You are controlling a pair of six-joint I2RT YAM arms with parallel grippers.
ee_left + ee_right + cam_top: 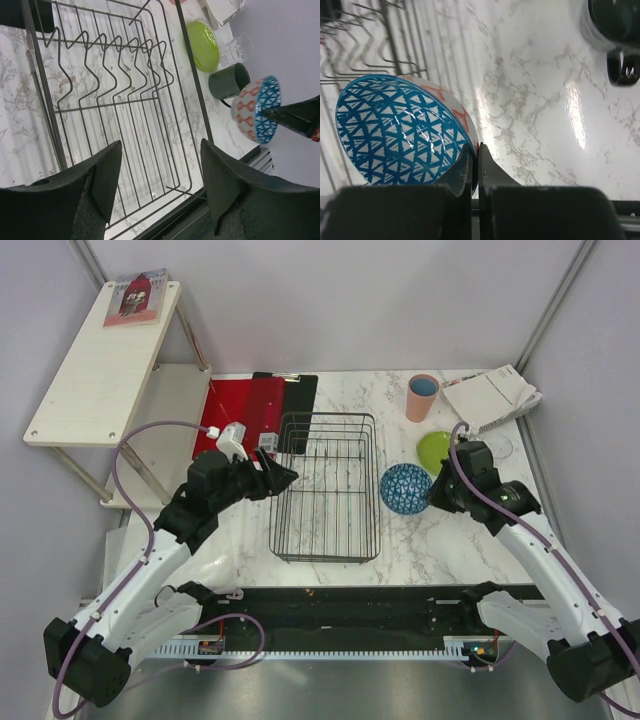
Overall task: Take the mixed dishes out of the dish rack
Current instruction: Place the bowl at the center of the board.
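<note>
The black wire dish rack (325, 490) stands mid-table with nothing in it; it also shows in the left wrist view (196, 92) and the right wrist view (395, 40). My right gripper (432, 495) (477, 150) is shut on the rim of the blue patterned bowl (405, 488) (400, 130) (260, 110), which is tilted on its side just right of the rack. My left gripper (285, 477) (160, 145) is open and empty over the rack's left side. The lime-green plate (437, 450) (203, 44), clear glass (497, 447) (236, 49), dark grey mug (229, 81) (615, 20) and salmon-pink cup (422, 397) stand on the table to the right.
A red clipboard (240, 410) lies behind the rack on the left. A white shelf (100, 360) with a book (137, 295) stands at the far left. A paper booklet (490, 398) lies at the back right. A black mat (340, 610) runs along the near edge.
</note>
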